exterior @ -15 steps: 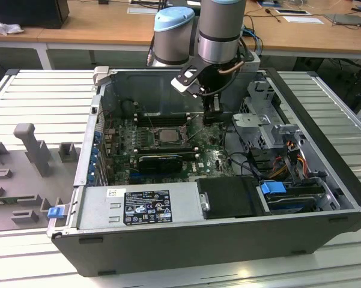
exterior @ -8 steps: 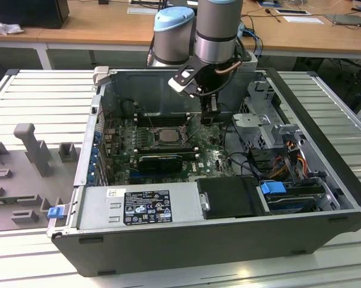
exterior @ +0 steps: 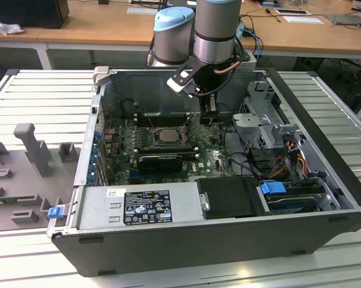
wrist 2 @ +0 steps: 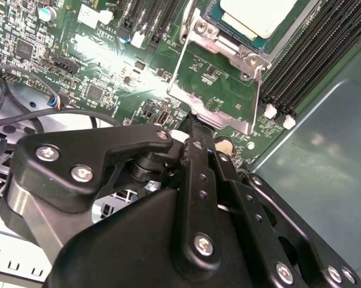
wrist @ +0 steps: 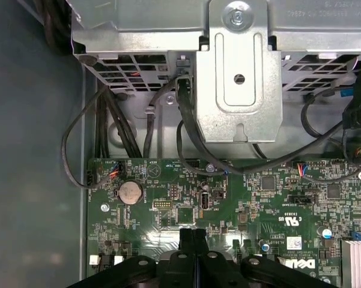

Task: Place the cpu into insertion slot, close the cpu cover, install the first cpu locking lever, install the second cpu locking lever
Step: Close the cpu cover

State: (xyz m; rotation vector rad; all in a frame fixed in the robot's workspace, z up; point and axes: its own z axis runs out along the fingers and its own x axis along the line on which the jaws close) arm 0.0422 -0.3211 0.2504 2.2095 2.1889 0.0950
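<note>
**Chip seated, cover open, gripper at its edge**

At the exterior view's left, grey blocks (exterior: 31, 147) on a ribbed metal table (exterior: 42, 96). Beside them, an open computer case (exterior: 186, 240) with a silver power supply (exterior: 138, 204) along the near wall. Inside, a green circuit board (exterior: 117, 141), with the chip (exterior: 167, 135) lying flat in the socket. Long black memory slots (exterior: 159, 119) just behind it and a black memory module (exterior: 162, 161) just in front. Reaching down from above, just to the right of the chip, the arm (exterior: 216, 30), with its gripper (exterior: 209, 117) low over the board. Farther right, a metal drive cage (exterior: 258, 114) and a tangle of cables (exterior: 286, 157).

In the second wrist view, the pale metal top of the chip (wrist 2: 258, 15) bare within the rim of the socket (wrist 2: 225, 43). The cover (wrist 2: 211, 112), a thin silvery frame, swung away from the chip, with green board visible through its cut-out middle. Gripper (wrist 2: 193, 123) fingers drawn together, tips right at the cover's free edge. Cannot tell whether pinching that edge or only touching it.

In the first wrist view, the black gripper (wrist: 193, 233) fingers pressed side by side with no gap. Poised over the circuit board (wrist: 252, 198) near a coin battery (wrist: 130, 192), with the drive cage (wrist: 237, 72) and black cables (wrist: 186, 138) beyond.
</note>
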